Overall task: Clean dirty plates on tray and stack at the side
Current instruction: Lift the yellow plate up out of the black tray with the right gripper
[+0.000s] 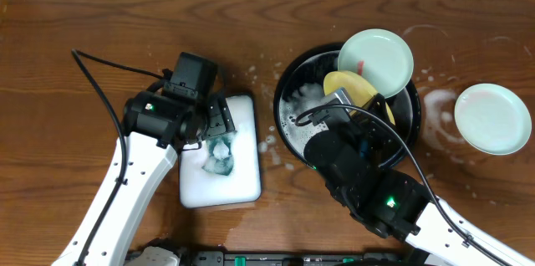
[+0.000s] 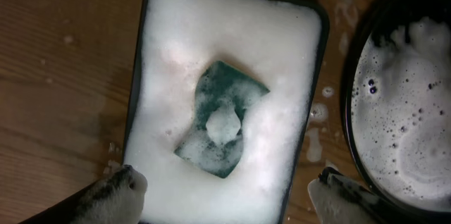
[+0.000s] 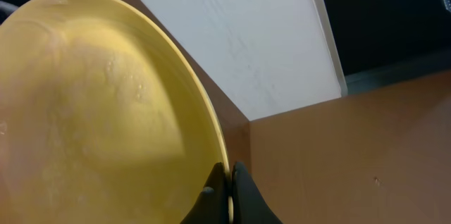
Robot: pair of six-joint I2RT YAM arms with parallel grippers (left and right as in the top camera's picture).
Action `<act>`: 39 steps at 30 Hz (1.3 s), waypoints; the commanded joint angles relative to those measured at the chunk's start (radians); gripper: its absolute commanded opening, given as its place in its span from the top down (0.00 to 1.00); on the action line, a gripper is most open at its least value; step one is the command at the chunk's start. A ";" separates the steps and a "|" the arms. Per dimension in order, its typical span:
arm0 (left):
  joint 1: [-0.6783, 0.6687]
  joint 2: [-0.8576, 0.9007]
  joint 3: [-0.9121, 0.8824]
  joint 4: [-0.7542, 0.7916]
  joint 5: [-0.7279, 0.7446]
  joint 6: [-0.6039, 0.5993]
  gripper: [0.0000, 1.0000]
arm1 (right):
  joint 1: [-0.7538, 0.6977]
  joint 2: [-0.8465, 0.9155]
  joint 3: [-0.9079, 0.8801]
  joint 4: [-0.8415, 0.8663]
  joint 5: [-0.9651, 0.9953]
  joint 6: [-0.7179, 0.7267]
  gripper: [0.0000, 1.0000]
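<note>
Overhead, yellow plate [image 1: 351, 89]: sits tilted inside the tray, at its right half; partly covered by the right arm; in the right wrist view its face looks wet, with no clear sauce showing
Right gripper [image 3: 230, 171]: fingers pressed onto the yellow plate's rim, pinching it edge-on
Mint plate, upper [image 1: 378, 61]: leans on the tray's upper right rim, overlapping the yellow plate; surface looks mostly clean
Mint plate, right [image 1: 492, 118]: lies flat on the table, well apart from the tray, to its right; suds streaks on the wood beside it
Tray [image 1: 281, 103]: black, round, centre-right of the table; suds pooled in its left part
Foam dish [image 2: 132, 90]: rectangular, left of the tray, close but not touching; full of white lather
Sponge [image 2: 222, 118]: green, lying in the middle of the lather, a blob of foam on top
Left gripper [image 2: 225, 192]: fingers spread wide, above the dish; holding nothing; sudsy tips
Table [image 1: 84, 15]: brown wood; foam flecks between dish and tray
</note>
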 commanded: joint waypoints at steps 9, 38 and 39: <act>0.004 -0.002 0.014 -0.003 -0.002 0.010 0.18 | 0.089 -0.011 0.021 0.003 0.042 -0.024 0.99; 0.004 -0.002 0.014 -0.003 -0.002 0.010 0.17 | 0.110 -0.011 0.021 0.003 0.123 -0.032 0.99; 0.004 -0.002 0.014 -0.003 -0.002 0.010 0.17 | 0.110 -0.011 0.021 0.003 0.123 -0.032 0.99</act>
